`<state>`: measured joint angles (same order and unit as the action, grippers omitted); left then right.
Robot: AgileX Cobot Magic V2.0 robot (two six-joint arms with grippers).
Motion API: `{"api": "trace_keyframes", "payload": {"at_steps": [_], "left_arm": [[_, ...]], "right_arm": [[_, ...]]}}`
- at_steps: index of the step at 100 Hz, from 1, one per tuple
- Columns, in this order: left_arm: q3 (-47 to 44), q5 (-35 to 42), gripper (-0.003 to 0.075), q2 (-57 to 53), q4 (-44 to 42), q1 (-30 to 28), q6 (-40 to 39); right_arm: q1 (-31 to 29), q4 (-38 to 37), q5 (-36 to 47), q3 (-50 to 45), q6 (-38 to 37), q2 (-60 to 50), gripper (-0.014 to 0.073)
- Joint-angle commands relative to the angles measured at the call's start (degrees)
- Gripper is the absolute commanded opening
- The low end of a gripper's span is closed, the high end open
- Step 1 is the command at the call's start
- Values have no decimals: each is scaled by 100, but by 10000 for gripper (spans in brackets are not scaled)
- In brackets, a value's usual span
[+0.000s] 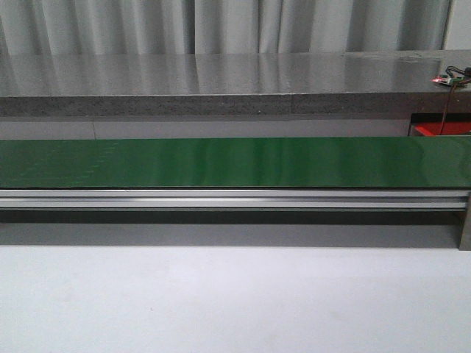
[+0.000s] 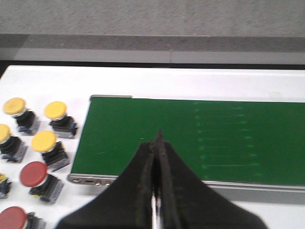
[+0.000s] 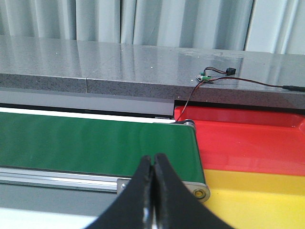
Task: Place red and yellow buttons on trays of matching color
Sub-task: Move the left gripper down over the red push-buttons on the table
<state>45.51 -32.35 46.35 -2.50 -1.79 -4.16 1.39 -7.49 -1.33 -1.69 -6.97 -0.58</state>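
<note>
Buttons: each has a round domed cap on a dark, blocky base with a bluish-grey lower section. In the left wrist view, five yellow buttons (image 2: 44, 141) and two red buttons (image 2: 34, 173) stand upright on the white worktop (image 2: 190, 81), just beside the end of the green conveyor belt (image 2: 190, 138). The yellow buttons sit in a loose cluster, with the red ones next to them. None lies on the belt.

Trays: in the right wrist view, the red tray (image 3: 248, 138) and the yellow tray (image 3: 257, 200) lie side by side at the other belt end, touching along one edge. Both are glossy.

Left gripper (image 2: 157, 143): jaws together, holding nothing, above the belt edge.

Right gripper (image 3: 152, 164): jaws together, holding nothing, near the roller end of the belt.
</note>
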Motion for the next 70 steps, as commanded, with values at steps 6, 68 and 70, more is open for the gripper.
{"api": "trace_keyframes", "payload": {"at_steps": [6,68,70], "left_arm": [[511,242,-20,432,-121,-646,-100],[1408,-804,257,2258,590,-1984,351],[1427,-859,294,2308,604,-1985,351]], "right_arm": [[-16,-12,421,107,21,-109,-72],[-16,-12,421,107,21,-109,-72],[-16,-12,421,107,21,-109,-72]]}}
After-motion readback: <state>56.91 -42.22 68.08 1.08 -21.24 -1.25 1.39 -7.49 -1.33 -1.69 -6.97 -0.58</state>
